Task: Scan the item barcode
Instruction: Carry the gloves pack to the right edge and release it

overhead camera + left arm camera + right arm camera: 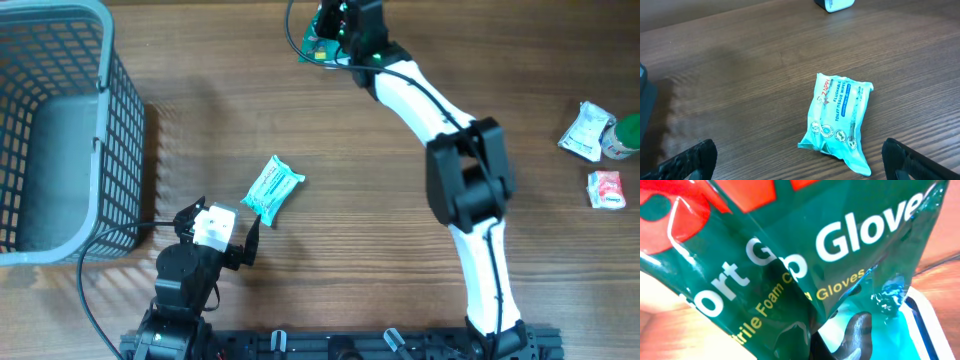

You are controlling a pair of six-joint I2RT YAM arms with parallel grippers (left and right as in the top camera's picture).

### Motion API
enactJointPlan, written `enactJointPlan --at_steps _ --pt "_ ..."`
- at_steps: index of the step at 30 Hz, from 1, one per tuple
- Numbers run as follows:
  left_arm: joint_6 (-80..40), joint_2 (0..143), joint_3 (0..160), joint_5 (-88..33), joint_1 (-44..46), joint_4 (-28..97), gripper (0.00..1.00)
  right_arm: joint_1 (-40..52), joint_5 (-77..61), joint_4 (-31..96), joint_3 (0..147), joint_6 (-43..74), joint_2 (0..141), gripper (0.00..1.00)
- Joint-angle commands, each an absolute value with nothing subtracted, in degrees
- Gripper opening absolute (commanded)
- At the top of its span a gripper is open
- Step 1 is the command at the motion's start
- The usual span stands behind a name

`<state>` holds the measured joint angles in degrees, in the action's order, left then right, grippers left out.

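A dark green glove packet with white lettering fills the right wrist view, and my right gripper is shut on its lower edge. From overhead this packet hangs at the far edge of the table under the right gripper. A teal wipes packet lies flat on the wood near the left arm. My left gripper sits just short of it, open, with nothing between its fingers. In the left wrist view the wipes packet lies ahead of the left gripper. No barcode shows.
A grey wire basket stands at the left. At the right edge lie a white packet, a green item and a small red-and-white packet. A white and black object sits at the far edge.
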<state>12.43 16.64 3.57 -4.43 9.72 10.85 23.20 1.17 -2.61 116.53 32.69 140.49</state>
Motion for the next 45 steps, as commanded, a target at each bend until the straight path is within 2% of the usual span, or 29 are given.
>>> enactJointPlan --at_steps 1,18,22,27,31,38,45 --pt "13.1 16.5 3.3 -5.1 9.5 10.9 1.00 22.6 2.9 -4.4 122.7 34.3 141.1 0.05" --pt "13.1 16.5 3.3 -5.1 9.5 10.9 1.00 21.4 -2.0 -6.1 122.6 42.3 145.1 0.05" --pt "13.1 16.5 3.3 -5.1 9.5 10.8 1.00 21.0 -2.2 -3.1 122.7 42.1 145.9 0.05" --pt "13.1 16.5 3.3 -5.1 9.5 10.8 1.00 19.8 -9.0 -0.5 122.7 42.0 143.0 0.05" --pt "13.1 16.5 3.3 -5.1 9.5 10.9 1.00 16.8 -7.8 13.7 122.7 41.9 133.3 0.05" --pt "13.1 16.5 3.3 -5.1 9.5 10.8 1.00 3.2 -4.9 45.6 122.7 41.5 123.1 0.05" --pt "13.1 16.5 3.3 -5.1 9.5 10.8 1.00 -12.0 -5.0 51.1 118.7 31.8 127.5 0.05"
